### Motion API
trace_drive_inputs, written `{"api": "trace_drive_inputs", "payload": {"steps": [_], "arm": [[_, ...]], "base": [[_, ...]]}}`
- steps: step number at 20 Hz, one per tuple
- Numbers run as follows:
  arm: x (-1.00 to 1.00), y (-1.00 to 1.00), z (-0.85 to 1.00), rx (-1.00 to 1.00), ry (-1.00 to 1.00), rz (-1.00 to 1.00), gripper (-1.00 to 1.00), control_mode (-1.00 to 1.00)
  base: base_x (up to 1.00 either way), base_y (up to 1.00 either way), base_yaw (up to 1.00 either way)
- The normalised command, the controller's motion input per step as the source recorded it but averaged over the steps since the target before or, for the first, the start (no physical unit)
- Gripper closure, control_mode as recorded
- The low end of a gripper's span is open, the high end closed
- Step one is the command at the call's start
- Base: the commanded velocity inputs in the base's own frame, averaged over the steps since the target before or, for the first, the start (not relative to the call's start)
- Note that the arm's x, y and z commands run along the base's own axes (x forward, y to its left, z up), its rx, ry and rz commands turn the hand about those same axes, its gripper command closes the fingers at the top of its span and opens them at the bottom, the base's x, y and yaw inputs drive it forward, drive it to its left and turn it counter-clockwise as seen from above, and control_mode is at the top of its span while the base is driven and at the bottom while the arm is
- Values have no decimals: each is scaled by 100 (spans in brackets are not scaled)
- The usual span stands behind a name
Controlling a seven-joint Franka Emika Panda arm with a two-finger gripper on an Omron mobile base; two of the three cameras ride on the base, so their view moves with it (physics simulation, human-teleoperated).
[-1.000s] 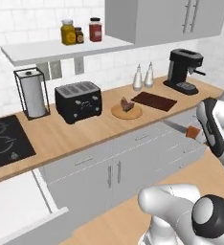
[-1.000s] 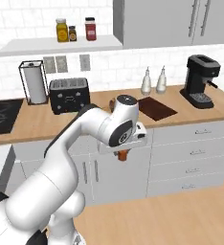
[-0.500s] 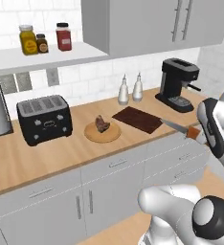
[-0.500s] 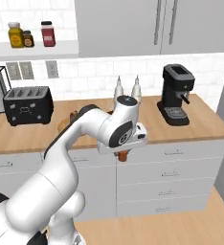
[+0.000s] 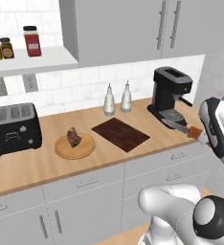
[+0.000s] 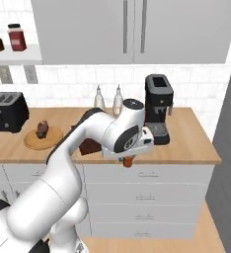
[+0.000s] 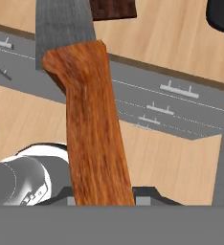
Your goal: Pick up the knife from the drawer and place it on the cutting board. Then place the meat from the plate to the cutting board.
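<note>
Bottles [image 5: 117, 98] and a coffee machine [image 5: 170, 92] were stood behind the cutting board [image 5: 120, 134]. At its 3 o'clock, off the table [image 5: 32, 165] edge, the knife [image 5: 183, 128] was clamped in the hand [image 5: 203, 135].

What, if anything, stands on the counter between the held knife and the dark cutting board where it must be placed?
Nothing visible does. The knife, shut in the gripper, hangs over the counter's front right by the coffee machine; bare counter lies between it and the cutting board.

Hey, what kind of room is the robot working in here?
A home-style kitchen, rendered rather than real. A wooden counter carries a toaster and a black coffee machine, with grey cabinets above and drawers below. The gripper holds a knife.
</note>
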Motion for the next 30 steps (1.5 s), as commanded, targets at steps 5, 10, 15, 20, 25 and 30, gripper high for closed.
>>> {"api": "trace_drive_inputs", "payload": {"steps": [5, 10, 15, 20, 25, 30], "arm": [[0, 0, 0, 0, 0, 0, 100, 100], [0, 0, 0, 0, 0, 0, 100, 100], [18, 16, -18, 0, 0, 3, 100, -100], [99, 91, -51, 0, 10, 8, 100, -100], [100, 68, -57, -3, 1, -7, 100, -100], [99, 41, -58, 0, 0, -12, 100, -100]], "base": [[66, -17, 20], [24, 0, 16], [2, 5, 6], [0, 0, 0], [0, 0, 0], [0, 0, 0]]}}
